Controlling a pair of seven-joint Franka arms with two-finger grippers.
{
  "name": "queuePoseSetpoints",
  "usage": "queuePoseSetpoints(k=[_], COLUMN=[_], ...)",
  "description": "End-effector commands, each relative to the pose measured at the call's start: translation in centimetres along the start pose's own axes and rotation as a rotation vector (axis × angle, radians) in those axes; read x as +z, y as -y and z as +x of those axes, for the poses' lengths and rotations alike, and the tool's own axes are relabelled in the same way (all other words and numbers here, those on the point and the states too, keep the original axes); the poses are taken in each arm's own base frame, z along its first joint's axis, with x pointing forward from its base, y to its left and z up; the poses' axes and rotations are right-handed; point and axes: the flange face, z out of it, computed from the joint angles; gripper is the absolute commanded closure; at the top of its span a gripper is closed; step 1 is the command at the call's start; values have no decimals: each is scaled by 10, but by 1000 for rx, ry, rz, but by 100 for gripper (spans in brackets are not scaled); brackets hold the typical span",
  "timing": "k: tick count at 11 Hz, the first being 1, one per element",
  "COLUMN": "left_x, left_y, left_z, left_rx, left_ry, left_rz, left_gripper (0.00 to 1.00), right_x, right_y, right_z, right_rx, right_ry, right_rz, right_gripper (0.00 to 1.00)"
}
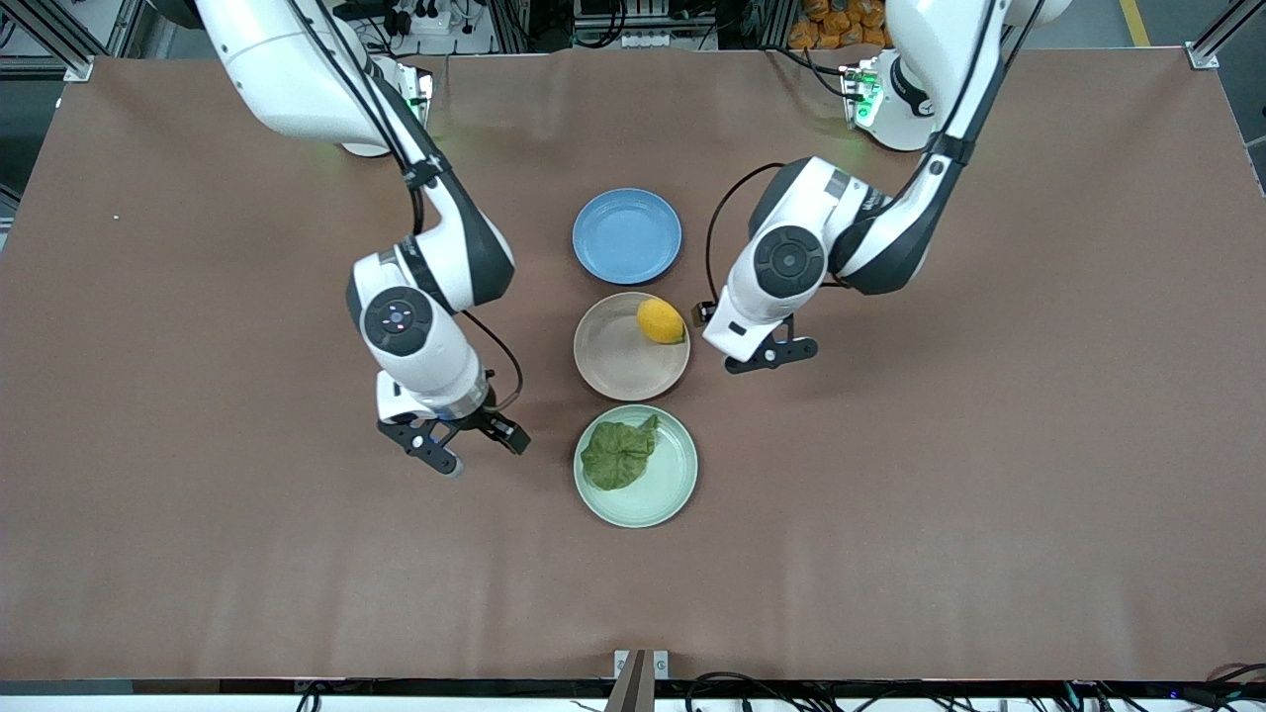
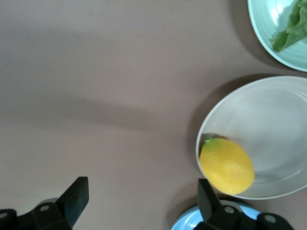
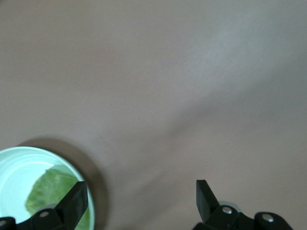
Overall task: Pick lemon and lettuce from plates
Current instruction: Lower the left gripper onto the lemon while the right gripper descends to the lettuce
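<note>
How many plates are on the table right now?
3, in a row: blue plate farthest from the front camera, beige plate with the lemon in the middle, mint plate with lettuce nearest.

A broad table (image 1: 890,554) covered in matte brown sheeting fills the scene, lit evenly from above, with faint creases running across its surface. Along its top edge — past silver aluminium frame posts (image 1: 59,44) — cables and power strips (image 1: 435,20) crowd a dark floor, and a stack of orange objects (image 1: 836,22) shows there.

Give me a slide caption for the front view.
Open left gripper beside the beige plate holding the lemon; open right gripper beside the green plate with lettuce.
</note>
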Motion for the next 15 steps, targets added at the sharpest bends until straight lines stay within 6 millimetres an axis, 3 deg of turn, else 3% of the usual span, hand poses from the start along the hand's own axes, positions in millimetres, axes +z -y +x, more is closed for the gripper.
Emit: queuePoseSetpoints(k=[1, 5, 7, 10, 15], left_x=[18, 43, 60, 80, 99], left_y=[-26, -58, -70, -85, -99], left_z=[-2, -10, -12, -11, -17], left_rx=[-119, -212, -269, -295, -304], left_ry=[-2, 27, 35, 41, 16], left_rz=[-67, -108, -97, -105, -132], left_gripper=[0, 0, 0, 0, 0], right_x=[18, 23, 43, 65, 67], right_y=[47, 75, 83, 93, 95], right_z=[-25, -54, -63, -61, -61], right_rx=[178, 329, 426, 614, 789], right_ry=[-28, -31, -34, -22, -2], right_rz=[36, 77, 138, 182, 189], right_gripper=[0, 2, 5, 10, 13])
